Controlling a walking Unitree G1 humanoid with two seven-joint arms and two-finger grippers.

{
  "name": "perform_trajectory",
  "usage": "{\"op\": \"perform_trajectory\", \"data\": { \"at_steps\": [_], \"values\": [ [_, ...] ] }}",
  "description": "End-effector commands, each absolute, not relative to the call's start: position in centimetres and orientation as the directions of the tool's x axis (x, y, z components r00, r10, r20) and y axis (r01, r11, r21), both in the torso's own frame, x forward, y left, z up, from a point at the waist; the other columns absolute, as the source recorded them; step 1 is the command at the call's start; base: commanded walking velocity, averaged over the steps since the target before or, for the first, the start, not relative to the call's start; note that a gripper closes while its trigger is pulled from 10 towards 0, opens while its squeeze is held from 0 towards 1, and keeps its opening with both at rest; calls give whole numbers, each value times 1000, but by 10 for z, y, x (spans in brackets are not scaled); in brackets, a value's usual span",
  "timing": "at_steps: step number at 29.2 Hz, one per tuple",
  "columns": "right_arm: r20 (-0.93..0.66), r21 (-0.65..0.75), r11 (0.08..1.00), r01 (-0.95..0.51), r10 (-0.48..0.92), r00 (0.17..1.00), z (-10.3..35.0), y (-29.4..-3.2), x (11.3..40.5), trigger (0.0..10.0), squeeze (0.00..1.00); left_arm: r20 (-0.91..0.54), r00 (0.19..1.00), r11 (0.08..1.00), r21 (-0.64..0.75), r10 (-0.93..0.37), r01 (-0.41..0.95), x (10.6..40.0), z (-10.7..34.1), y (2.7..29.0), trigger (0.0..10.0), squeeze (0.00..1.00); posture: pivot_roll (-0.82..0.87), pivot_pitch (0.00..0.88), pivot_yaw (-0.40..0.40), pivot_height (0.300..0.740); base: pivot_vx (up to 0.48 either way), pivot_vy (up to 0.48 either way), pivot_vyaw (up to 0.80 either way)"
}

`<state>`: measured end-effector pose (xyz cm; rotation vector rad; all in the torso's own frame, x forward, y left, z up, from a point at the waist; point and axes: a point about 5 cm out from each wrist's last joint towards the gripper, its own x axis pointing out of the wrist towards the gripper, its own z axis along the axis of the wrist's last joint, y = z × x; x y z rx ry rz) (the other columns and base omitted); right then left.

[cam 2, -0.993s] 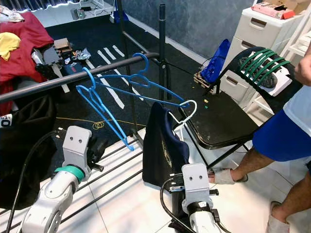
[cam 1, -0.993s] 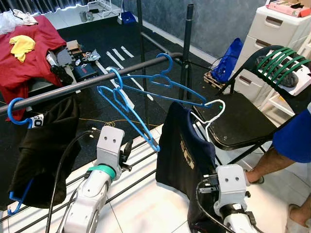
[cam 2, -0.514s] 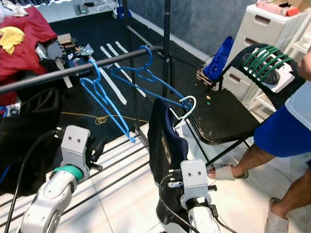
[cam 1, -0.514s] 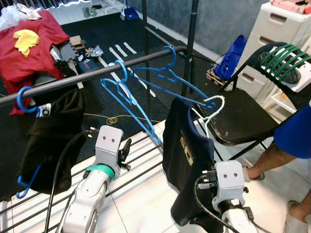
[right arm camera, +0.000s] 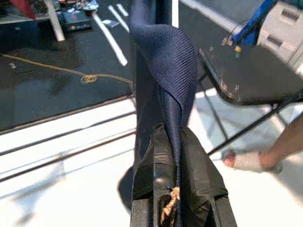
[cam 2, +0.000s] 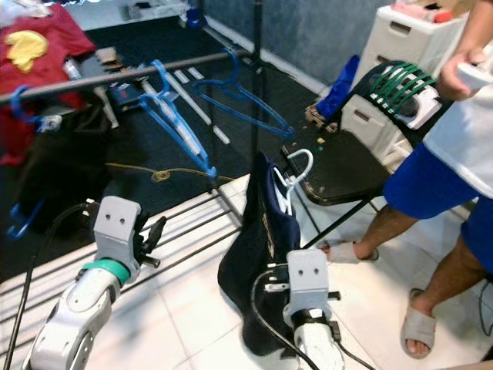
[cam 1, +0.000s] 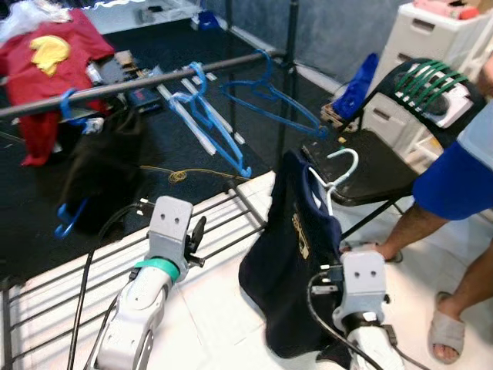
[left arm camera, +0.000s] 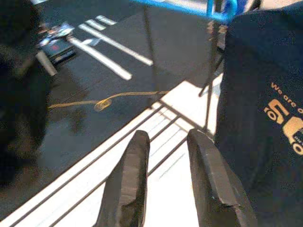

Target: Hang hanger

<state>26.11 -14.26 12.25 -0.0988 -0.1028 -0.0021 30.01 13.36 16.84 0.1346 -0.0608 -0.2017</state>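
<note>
At the centre of the left eye view, the white hanger carries a navy shirt and sits low, its hook free in the air and well below the rail that crosses the upper left of the frame. The right gripper is clamped on a fold of the shirt, and that grip is what holds the load up. So the pick-up looks done, while the hanging itself is not: the hook is on nothing yet.

Toward the lower left of the frame, the left gripper hangs empty with its fingers slightly parted, above the floor bars of the rack.

On the rail hang two bare blue hangers and, further left, a black garment. A folding chair stands at centre right, and a person's leg is at the right edge.

What is left, by this reading, is to raise the hook over the rail, set it on an open stretch, and let go.
</note>
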Motion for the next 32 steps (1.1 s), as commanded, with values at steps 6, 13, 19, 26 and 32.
{"op": "perform_trajectory", "data": {
  "at_steps": [6,13,19,26,32],
  "values": [
    [111,-74,997,2,6,994,123,-144,260,10000,0,23,977,969,139,-211,206,299,162,132,10000,0,-213,151,89,740,-369,0,0],
    [130,-64,998,-26,34,991,127,-140,265,10000,0,28,978,969,141,-207,201,300,162,132,10000,0,-208,148,90,740,-209,0,279],
    [136,-54,998,-42,49,989,129,-138,267,10000,0,29,978,970,140,-206,200,301,163,132,10000,0,-204,146,90,740,0,0,798],
    [148,-45,997,-65,71,986,132,-133,272,10000,0,25,978,969,139,-208,203,301,163,131,10000,0,-203,146,90,740,0,0,794],
    [159,-42,996,-81,87,983,135,-130,274,10000,0,20,978,970,141,-205,201,301,163,132,10000,0,-203,145,92,740,0,0,793]
  ]
}}
